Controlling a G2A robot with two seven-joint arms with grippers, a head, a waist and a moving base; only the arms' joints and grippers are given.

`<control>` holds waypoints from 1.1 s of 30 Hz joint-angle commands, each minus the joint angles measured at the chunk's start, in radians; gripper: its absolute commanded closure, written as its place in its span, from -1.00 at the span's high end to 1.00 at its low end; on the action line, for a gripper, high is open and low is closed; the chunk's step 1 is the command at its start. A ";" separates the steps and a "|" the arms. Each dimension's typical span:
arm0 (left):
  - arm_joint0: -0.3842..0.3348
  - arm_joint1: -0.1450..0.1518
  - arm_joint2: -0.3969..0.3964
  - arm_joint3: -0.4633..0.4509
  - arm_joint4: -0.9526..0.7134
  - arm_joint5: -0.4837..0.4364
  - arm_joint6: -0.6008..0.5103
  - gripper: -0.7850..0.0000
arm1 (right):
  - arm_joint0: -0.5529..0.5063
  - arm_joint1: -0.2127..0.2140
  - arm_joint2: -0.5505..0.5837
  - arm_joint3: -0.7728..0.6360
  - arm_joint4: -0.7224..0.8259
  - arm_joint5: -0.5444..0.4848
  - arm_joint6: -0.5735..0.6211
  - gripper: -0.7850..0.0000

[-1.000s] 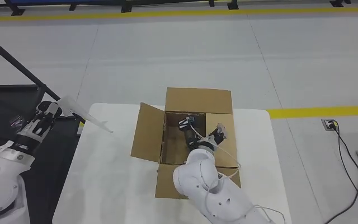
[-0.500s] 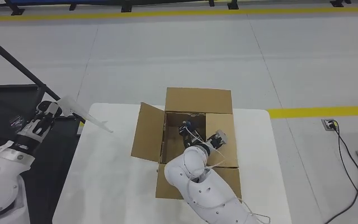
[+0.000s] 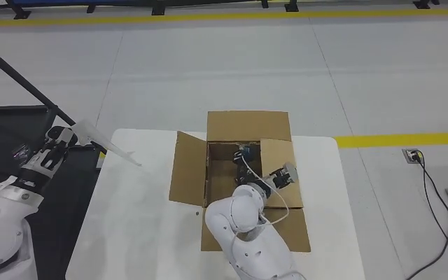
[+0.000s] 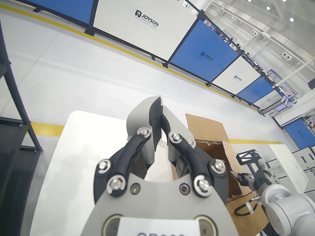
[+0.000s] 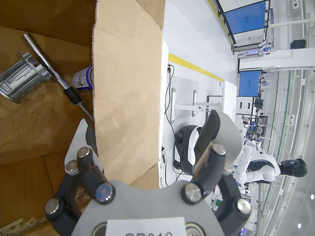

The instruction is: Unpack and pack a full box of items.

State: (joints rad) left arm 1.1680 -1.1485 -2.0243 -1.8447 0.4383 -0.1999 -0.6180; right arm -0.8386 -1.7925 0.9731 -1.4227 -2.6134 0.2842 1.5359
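Right up close, the right claw was down at the brown cardboard box, fingers spread wide astride the box's right-hand flap. One finger was inside and one outside, with card between and neither pad plainly pressing it. That flap hid the inner fingertip and half of a small blue-and-white can on the box floor. Next to the can lay a grey ribbed metal housing with a shiny steel rod crossing it; fixed together or just touching, I couldn't tell. From above, the white arm covered most of the box's inside and the rest sat in shadow, so the right wrist view gave the clear look at those three.

The box stood on the right half of the white rectangular table, flaps folded outward. Its near flap was partly under the arm, and its far flap leaned out over the table's far edge. A broad stretch of white top lay between the left flap and the left claw, which hung by the table's left edge, tips pinched together on a thin, translucent white piece. Its wrist view caught the right arm's black slotted bracket raised above the box rim.

Just left of the table stood a black metal frame, cut off at the edge. Beyond it came grey floor, a yellow line, then blue and white wall panels.
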 commanded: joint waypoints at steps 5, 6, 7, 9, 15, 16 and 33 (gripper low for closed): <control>0.000 0.000 0.000 0.000 0.000 0.000 0.000 -1.00 | -0.041 -0.026 0.031 -0.089 -0.099 0.000 0.000 1.00; 0.000 0.000 0.000 0.000 0.000 0.000 0.000 -1.00 | -0.046 -0.029 0.040 -0.098 -0.119 0.000 0.000 1.00; 0.000 0.000 0.000 0.000 0.000 0.000 0.000 -1.00 | -0.050 -0.033 0.050 -0.112 -0.135 0.000 0.000 1.00; 0.000 0.000 0.000 0.000 0.000 0.000 0.000 -1.00 | -0.060 -0.041 0.064 -0.141 -0.156 0.000 0.000 1.00; 0.000 0.000 0.000 0.000 0.000 0.000 0.000 -1.00 | -0.086 -0.060 0.134 -0.221 -0.268 0.008 -0.008 1.00; 0.000 0.000 0.000 0.000 0.000 0.000 0.000 -1.00 | -0.089 -0.064 0.149 -0.231 -0.273 0.013 -0.013 1.00; 0.000 0.000 0.000 0.000 0.000 0.000 0.000 -1.00 | -0.131 -0.071 0.471 -0.294 -0.043 0.050 -0.146 1.00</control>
State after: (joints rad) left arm 1.1680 -1.1485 -2.0243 -1.8447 0.4383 -0.1999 -0.6180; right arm -0.9654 -1.8653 1.4283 -1.7078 -2.6973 0.3316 1.4047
